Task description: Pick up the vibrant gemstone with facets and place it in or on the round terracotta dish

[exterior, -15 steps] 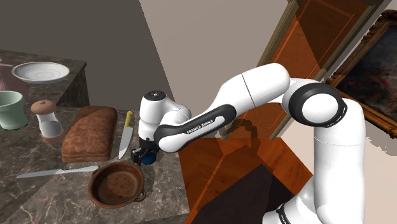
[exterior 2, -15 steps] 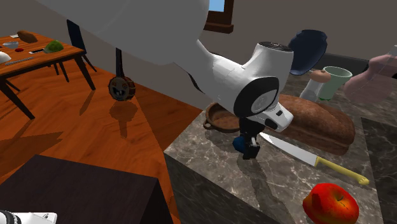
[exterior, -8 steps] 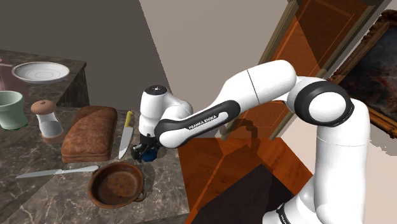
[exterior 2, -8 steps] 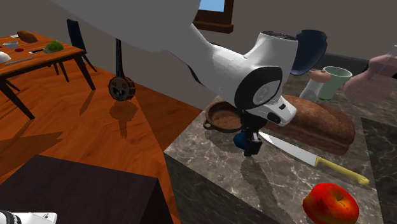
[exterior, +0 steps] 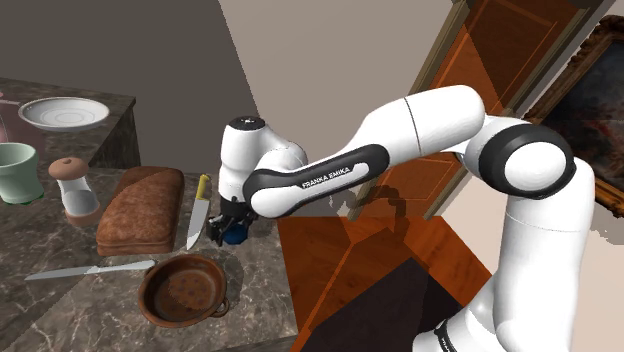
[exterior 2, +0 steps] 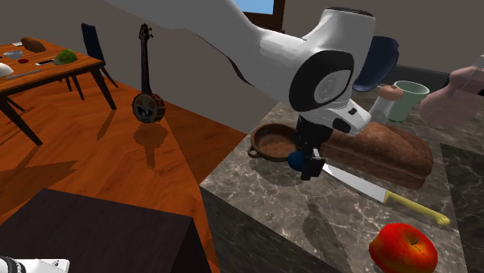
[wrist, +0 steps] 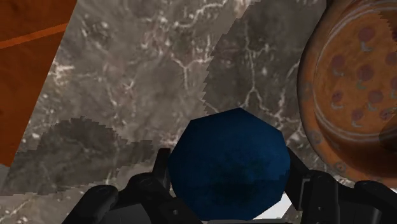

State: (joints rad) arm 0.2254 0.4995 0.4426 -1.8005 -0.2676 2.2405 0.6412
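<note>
Hanging clear of the marble table (exterior: 60,310), the blue faceted gemstone (wrist: 229,162) is clasped in the tool (exterior 2: 309,166), held high enough, it is judged, to be carried over the rim of the nearby dish (exterior: 185,290)

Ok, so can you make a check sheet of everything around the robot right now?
Surface: dark marbled stone countertop, with things spread over it.
Job's things: dark blue faceted gemstone, clasped between the fingers, beside the dish but not in it; round brown terracotta dish, nothing in it.
Clutter: brown bread loaf, yellow-handled knife, grey knife, pale green mug, white shaker with brown top, white plate, red apple.
Gripper: black two-finger gripper, gripping the gemstone.
Cables: nothing seen.
Surroundings: orange wooden floor, round-bodied string instrument by the wall.
</note>
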